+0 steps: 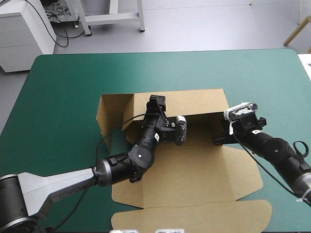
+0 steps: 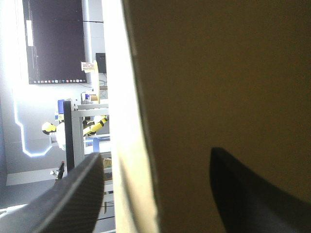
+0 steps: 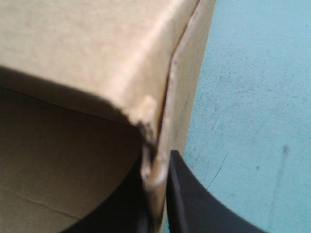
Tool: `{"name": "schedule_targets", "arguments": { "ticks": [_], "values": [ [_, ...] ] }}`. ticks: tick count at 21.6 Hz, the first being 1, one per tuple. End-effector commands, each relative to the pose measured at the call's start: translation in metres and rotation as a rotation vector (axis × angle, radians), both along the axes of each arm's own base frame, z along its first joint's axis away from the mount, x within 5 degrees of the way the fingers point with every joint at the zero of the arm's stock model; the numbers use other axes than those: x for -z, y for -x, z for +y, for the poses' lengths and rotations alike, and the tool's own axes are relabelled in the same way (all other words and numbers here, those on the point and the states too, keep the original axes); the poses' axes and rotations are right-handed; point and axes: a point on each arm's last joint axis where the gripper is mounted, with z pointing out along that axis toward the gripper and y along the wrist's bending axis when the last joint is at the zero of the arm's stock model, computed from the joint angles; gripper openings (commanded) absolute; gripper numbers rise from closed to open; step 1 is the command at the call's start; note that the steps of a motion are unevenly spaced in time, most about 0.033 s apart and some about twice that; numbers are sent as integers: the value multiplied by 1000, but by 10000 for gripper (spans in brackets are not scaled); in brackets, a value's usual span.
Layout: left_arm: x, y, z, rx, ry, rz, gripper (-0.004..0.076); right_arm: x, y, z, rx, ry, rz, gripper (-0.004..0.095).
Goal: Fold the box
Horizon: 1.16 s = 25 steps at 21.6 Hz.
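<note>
The brown box [image 1: 194, 165] lies on the middle of the teal-green table [image 1: 63, 87], its far wall and side walls raised and its lid flap flat toward the near edge. My left gripper [image 1: 156, 102] is at the top edge of the far wall. In the left wrist view the left gripper [image 2: 155, 160] is open, its black fingers [image 2: 73, 199] straddling the wall's edge [image 2: 131, 145]. My right gripper [image 1: 217, 139] is at the box's right corner. In the right wrist view the right gripper [image 3: 156, 187] is shut on the corner's board edge [image 3: 160, 121].
A side flap [image 1: 114, 114] stands out at the box's far left corner. The rounded lid flap [image 1: 194, 216] reaches close to the table's near edge. Bare teal-green cover [image 3: 252, 97] lies to the right of the box and along the far side.
</note>
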Motion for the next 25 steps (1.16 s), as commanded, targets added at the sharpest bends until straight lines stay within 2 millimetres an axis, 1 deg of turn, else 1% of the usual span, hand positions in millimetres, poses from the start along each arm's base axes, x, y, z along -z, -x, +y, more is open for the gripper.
{"name": "schedule_targets", "arguments": {
  "ticks": [1,5,6,9,10,12,14,19,21,25],
  "values": [
    [-23,1,0,34,15,-103,540,-11,2,4,-45,-8,-18,3],
    [-23,2,-1,32,46,-90,526,-11,2,4,-41,-4,-11,3],
    [-23,2,-1,20,88,-74,507,-10,3,4,-42,7,-9,3],
    [-23,2,-1,9,108,-71,454,-10,3,3,-35,12,-3,3],
    [-24,4,-2,5,107,-79,424,-10,3,2,-24,3,5,3],
    [-26,10,-4,-17,103,-112,410,-9,3,2,-11,-3,15,3],
    [-29,18,-7,-33,104,-142,410,-11,2,2,-10,-4,24,3],
    [-32,31,-12,-41,82,-192,410,-31,-3,3,-6,-15,24,3],
    [-34,34,-12,-56,82,-210,410,-32,-3,2,-2,0,36,3],
    [-46,46,-16,-53,112,-244,409,-28,-1,1,18,5,84,3]
  ]
}}
